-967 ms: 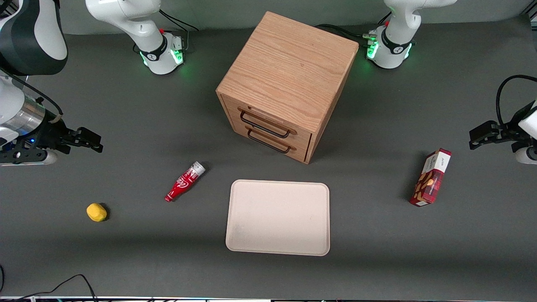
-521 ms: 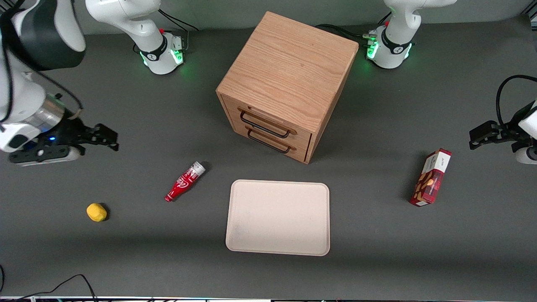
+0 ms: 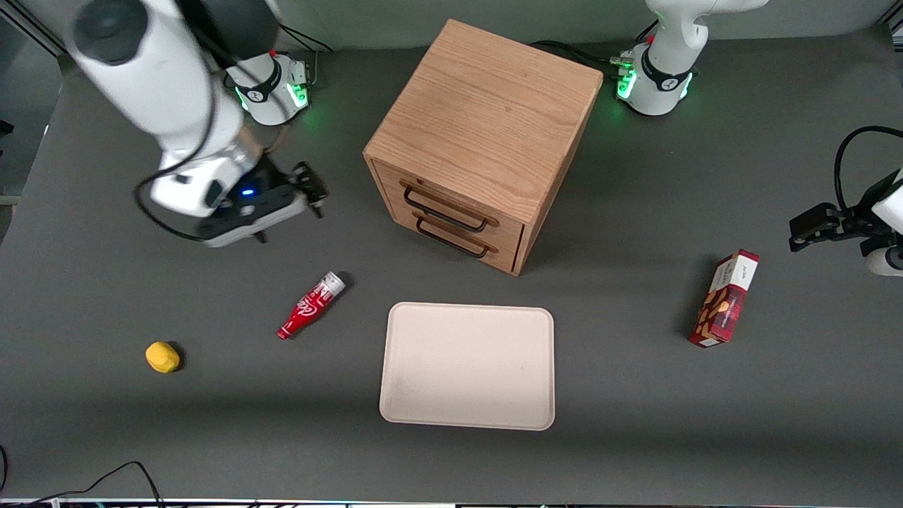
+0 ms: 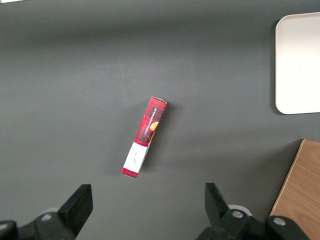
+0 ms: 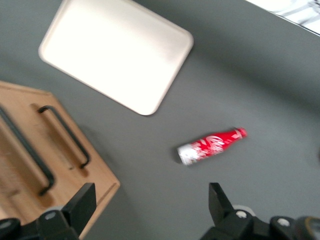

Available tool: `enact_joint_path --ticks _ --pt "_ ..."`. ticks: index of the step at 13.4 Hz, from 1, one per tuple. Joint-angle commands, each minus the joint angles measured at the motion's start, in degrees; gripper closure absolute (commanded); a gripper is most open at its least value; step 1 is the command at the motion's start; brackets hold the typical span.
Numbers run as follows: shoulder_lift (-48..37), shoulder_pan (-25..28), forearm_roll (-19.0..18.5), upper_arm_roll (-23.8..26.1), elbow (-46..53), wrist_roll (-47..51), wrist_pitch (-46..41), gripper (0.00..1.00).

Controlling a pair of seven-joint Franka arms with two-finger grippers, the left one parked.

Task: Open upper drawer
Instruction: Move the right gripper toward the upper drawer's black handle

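Note:
The oak cabinet (image 3: pixel 487 120) stands mid-table with both drawers closed. The upper drawer (image 3: pixel 451 204) carries a wide black wire handle (image 3: pixel 444 209), directly above the lower drawer's matching handle (image 3: pixel 451 240). My right gripper (image 3: pixel 315 190) hovers above the table beside the cabinet, toward the working arm's end, a short gap from the drawer fronts. It is open with nothing between its fingers. In the right wrist view the gripper (image 5: pixel 150 200) spans bare table at the cabinet's corner, with the upper drawer's handle (image 5: pixel 25 155) and the lower handle (image 5: pixel 65 135) both in sight.
A red bottle (image 3: pixel 311 305) lies on the table nearer the front camera than my gripper. A cream tray (image 3: pixel 467 365) sits in front of the cabinet. A yellow lump (image 3: pixel 162 357) lies toward the working arm's end, a red carton (image 3: pixel 725 298) toward the parked arm's.
My right arm has swung in from the working arm's end of the table toward the cabinet, fingers still apart. The drawers have not moved.

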Motion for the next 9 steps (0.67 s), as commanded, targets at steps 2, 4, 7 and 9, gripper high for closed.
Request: enact_joint_path --ticks 2,4,7,9 --pt "9.31 4.96 6.73 -1.01 9.08 -5.07 -1.2 0.0" --pt "13.18 6.1 7.89 -0.31 12.51 -8.58 -1.2 0.0" --pt "16.18 6.63 11.55 0.31 12.96 -16.49 -0.5 0.0" --pt "17.23 6.54 14.73 0.4 12.61 -20.45 -0.33 0.0"
